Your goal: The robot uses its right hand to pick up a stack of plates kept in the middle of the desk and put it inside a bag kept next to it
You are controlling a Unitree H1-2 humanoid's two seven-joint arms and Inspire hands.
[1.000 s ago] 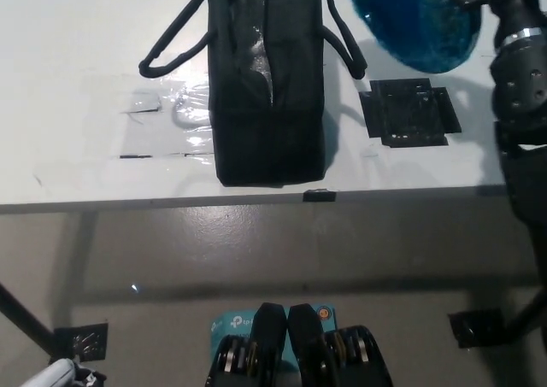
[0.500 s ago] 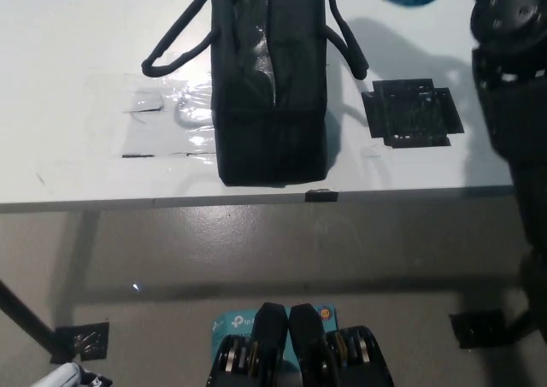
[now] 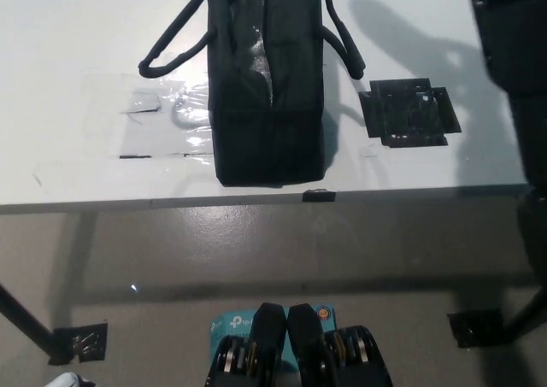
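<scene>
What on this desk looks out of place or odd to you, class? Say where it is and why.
Nothing is spilled or broken. The black bag stands upright on the white desk. Two oddities: a crinkled clear tape patch left of the bag, and a black tape marker to its right with nothing on it.

We see the bag [image 3: 268, 79] standing on the white desk [image 3: 68, 45], near the desk's front edge and about in the middle of the head view. It is black, long and narrow, with its length running away from us and its far end cut off by the top of the frame. Its top is open in a slit along its length, where something shiny and crinkled shows inside. One black strap handle [image 3: 175, 37] loops out to its left and lies on the desk; the other handle [image 3: 344, 38] curves out to its right. We cannot see the stack of plates.
</scene>
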